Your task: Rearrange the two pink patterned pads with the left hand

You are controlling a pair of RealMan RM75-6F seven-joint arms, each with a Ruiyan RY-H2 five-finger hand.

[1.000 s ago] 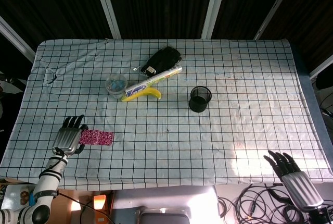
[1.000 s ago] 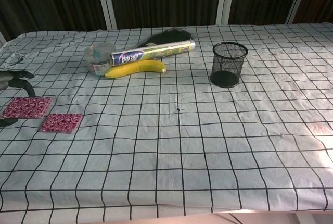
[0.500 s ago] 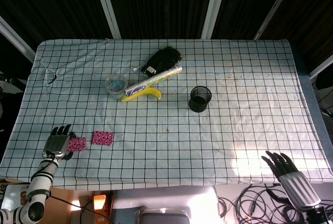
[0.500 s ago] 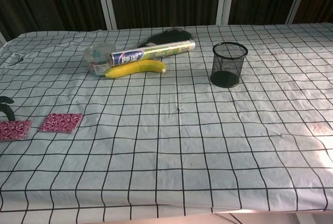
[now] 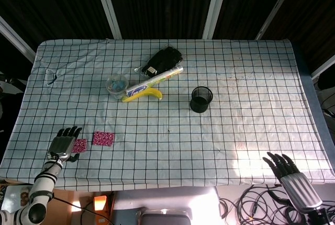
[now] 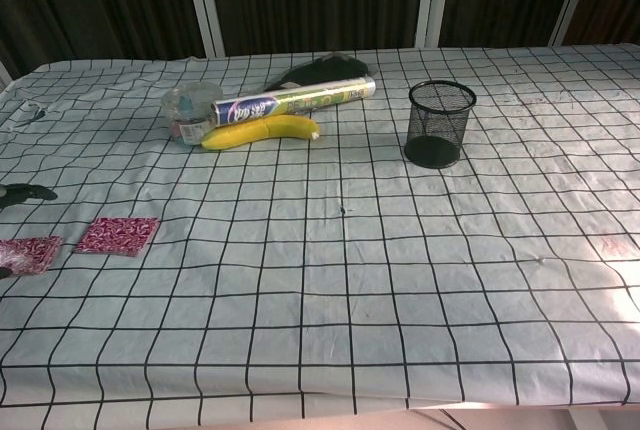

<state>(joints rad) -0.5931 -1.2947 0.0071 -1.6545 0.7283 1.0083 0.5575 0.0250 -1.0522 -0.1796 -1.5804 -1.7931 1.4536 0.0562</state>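
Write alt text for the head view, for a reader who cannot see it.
The robot's left hand rests on one pink patterned pad at the checked table's near left edge, a second pad lying just beside it. Its right hand hangs empty, off the table's near right corner.

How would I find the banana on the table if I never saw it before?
Look at the checked tablecloth and find the cluster of things left of the black mesh cup. The banana lies flat at the front of it, against a long printed tube. It is the only plain yellow, curved thing there.
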